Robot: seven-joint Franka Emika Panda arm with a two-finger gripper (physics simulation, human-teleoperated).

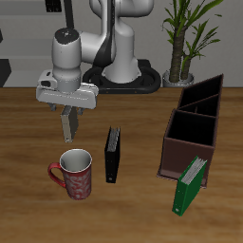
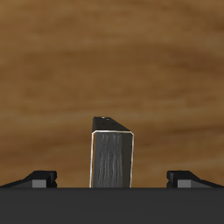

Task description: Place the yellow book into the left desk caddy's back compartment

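Exterior view: mug (image 1: 73, 174) near black book (image 1: 113, 154); claw (image 1: 68, 123) perhaps empty.

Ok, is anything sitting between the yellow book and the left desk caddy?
Yes: the slim black book stands upright on the table, between the yellow book and the left desk caddy.

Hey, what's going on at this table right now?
A robot arm is going after the yellow book, which stands upright on the table behind a mug. The pincer hangs open just above it, with its fingers spread wider than the book and not gripping it. The left desk caddy sits across the table, and the book is not yet in it.
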